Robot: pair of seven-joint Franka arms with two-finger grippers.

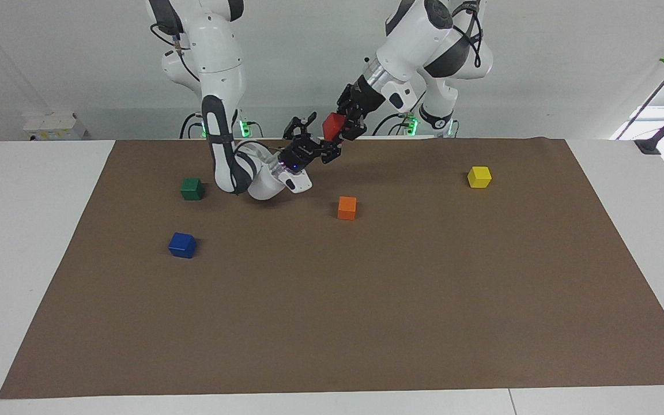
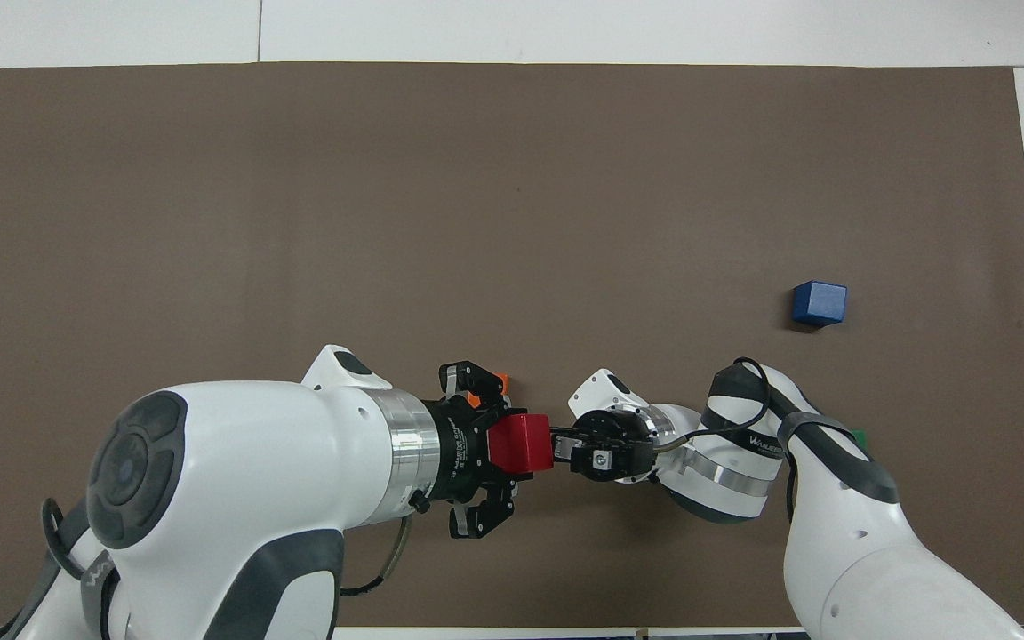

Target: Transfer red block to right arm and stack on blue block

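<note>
The brown mat [image 1: 366, 300] lies mostly bare past the orange cube [image 1: 347, 207]. In the overhead view, the left arm [image 2: 236, 498] hides most of that cube. The left gripper [image 1: 340, 128] pinches the red block [image 1: 332, 124], a small bright cube aloft above the mat's robot-side edge. The right gripper [image 1: 316, 135], jaws spread, flanks it.

Left gripper [image 1: 336, 128] is raised, fingers clamped; right gripper [image 1: 314, 138] meets it with fingers spread wide, its arm [image 1: 219, 115] bent low at the elbow
</note>
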